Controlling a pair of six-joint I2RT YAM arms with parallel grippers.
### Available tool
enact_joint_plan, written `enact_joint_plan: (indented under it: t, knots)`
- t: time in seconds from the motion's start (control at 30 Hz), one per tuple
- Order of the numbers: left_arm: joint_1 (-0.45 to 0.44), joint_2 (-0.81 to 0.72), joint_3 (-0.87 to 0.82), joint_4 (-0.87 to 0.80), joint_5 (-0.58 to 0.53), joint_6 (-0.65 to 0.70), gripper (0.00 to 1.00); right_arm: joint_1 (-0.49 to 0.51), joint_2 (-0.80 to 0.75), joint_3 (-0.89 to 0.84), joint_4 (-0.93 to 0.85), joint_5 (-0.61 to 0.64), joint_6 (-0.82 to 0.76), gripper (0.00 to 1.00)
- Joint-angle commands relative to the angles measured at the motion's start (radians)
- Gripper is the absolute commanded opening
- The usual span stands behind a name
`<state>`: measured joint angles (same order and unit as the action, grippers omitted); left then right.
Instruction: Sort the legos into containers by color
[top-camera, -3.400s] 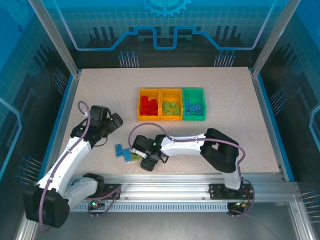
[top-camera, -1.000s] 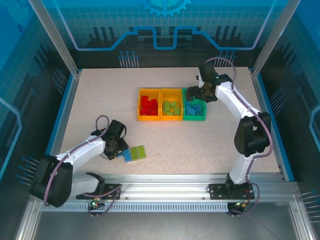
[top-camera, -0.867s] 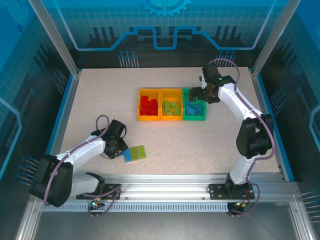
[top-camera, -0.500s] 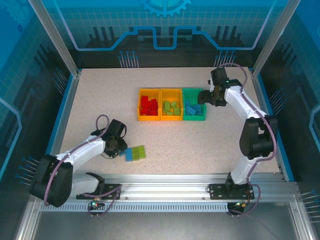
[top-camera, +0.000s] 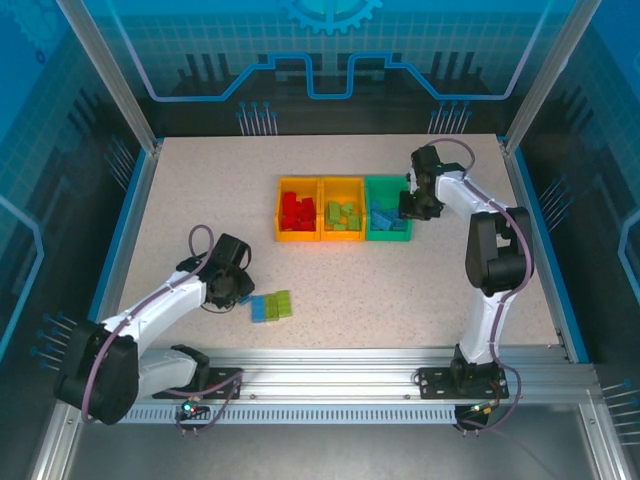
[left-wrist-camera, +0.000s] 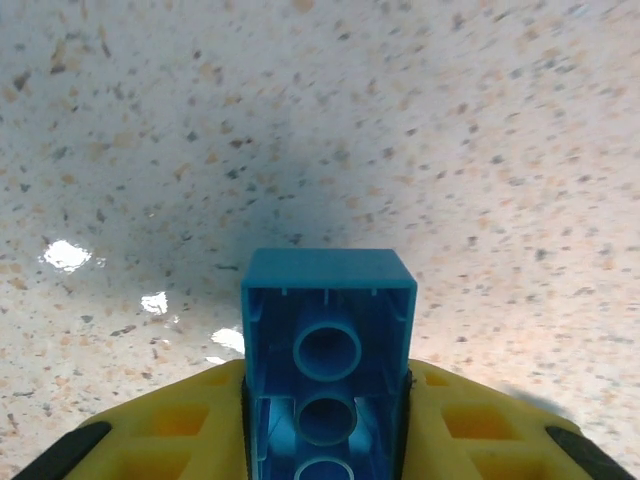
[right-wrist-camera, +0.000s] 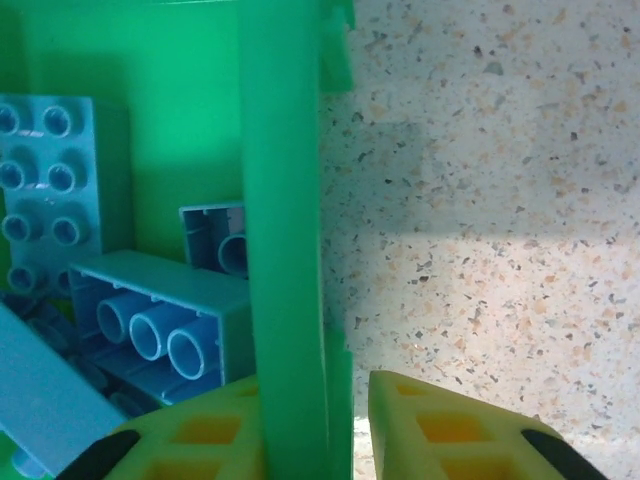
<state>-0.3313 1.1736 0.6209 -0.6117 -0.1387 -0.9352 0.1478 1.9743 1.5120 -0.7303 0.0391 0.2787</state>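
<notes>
Three bins stand joined in a row at the middle of the tabletop (top-camera: 200, 200). From left to right they are an orange-yellow bin (top-camera: 298, 237) with red bricks (top-camera: 295, 210), a second orange-yellow bin (top-camera: 342, 237) with light green bricks (top-camera: 343, 215), and a green bin (top-camera: 388, 237) with blue bricks (top-camera: 385, 215).

Left gripper (top-camera: 238, 290): low over the near-left tabletop, well apart from the bins. In the left wrist view its jaws are closed on a blue brick (left-wrist-camera: 328, 300), held lengthwise with its hollow underside and round tubes toward the camera. Whether the brick touches the tabletop cannot be told.

Three loose bricks lie side by side just right of this gripper – a blue one (top-camera: 258, 310) and two light green ones (top-camera: 280, 303).

Right gripper (top-camera: 415, 205): at the right wall of the green bin. In the right wrist view its jaws stand narrow and straddle that wall (right-wrist-camera: 285, 200) – one finger (right-wrist-camera: 190, 440) inside, against the wall, the other (right-wrist-camera: 440, 430) outside, just beside it. The wall is not clamped. Blue bricks (right-wrist-camera: 150, 320) lie inside, some studs up, some showing their undersides.
</notes>
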Motion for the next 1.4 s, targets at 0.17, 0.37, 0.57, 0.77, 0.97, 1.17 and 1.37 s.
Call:
enact_joint_plan:
  t: [0.17,0.37,0.57,0.77,0.97,1.17,1.37]
  knots:
    - [-0.005,-0.016,0.108,-0.041,-0.006,0.042,0.33,0.062,-0.056,-0.07,0.045,-0.023,0.003,0.16]
    - [-0.031,0.028,0.211,-0.013,0.017,0.069,0.33,0.158,-0.086,-0.118,0.063,-0.011,0.028,0.14]
    - [-0.126,0.167,0.393,0.045,0.004,0.116,0.33,0.262,-0.118,-0.157,0.077,0.013,0.118,0.16]
    - [-0.189,0.39,0.6,0.103,0.046,0.167,0.33,0.337,-0.145,-0.2,0.108,0.01,0.218,0.22]
    - [-0.235,0.603,0.808,0.138,0.094,0.183,0.33,0.348,-0.196,-0.241,0.108,0.03,0.309,0.48]
    - [-0.251,0.811,1.01,0.104,0.143,0.196,0.34,0.345,-0.336,-0.316,0.104,0.097,0.342,0.74]
    - [-0.262,0.883,1.08,0.079,0.153,0.195,0.49,0.352,-0.423,-0.36,0.053,0.099,0.263,0.83]
